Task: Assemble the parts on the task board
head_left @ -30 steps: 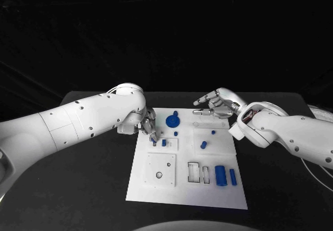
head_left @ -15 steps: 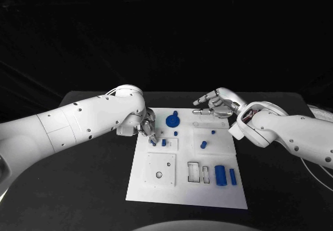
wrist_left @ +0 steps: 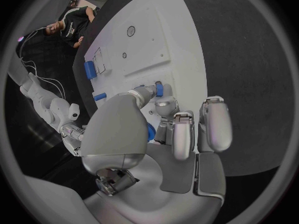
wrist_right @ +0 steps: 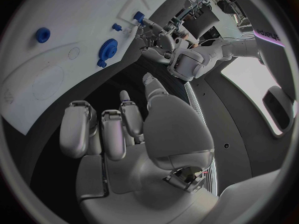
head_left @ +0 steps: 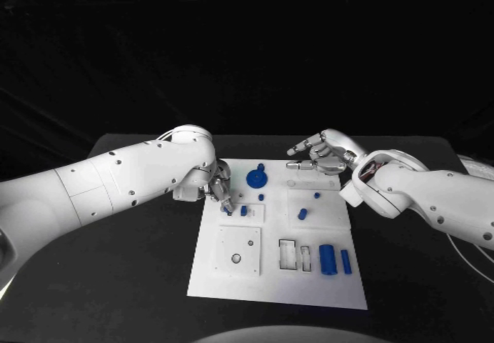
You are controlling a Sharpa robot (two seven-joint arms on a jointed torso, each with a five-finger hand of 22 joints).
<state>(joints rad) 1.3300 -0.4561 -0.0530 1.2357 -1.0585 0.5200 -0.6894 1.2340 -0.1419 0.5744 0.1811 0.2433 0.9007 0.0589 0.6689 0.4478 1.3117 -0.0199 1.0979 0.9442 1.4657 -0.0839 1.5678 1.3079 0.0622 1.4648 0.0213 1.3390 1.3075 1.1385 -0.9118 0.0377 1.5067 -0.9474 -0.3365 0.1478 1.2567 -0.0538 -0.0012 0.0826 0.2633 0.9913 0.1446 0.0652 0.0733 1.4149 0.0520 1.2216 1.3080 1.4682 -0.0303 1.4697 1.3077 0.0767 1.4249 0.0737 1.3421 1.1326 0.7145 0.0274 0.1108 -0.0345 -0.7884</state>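
The white task board (head_left: 309,286) lies mid-table. My left hand (head_left: 214,187) is low over its far-left part, fingertips down beside a short blue peg (head_left: 243,211). In the left wrist view a small blue part (wrist_left: 149,132) is pinched between thumb and finger of that hand (wrist_left: 168,134), and another blue peg (wrist_left: 159,88) stands at a fingertip. My right hand (head_left: 321,157) hovers over the board's far edge, fingers loosely bent, its palm (wrist_right: 149,139) holding nothing. A blue gear (head_left: 256,176) (wrist_right: 109,49) sits between the hands.
More blue parts lie on the board: a peg (head_left: 302,214), a thick cylinder (head_left: 326,259) and a slim bar (head_left: 345,262) by two slots (head_left: 293,256). A square plate with a hole (head_left: 238,251) sits near left. Black table (head_left: 123,286) surrounds the board.
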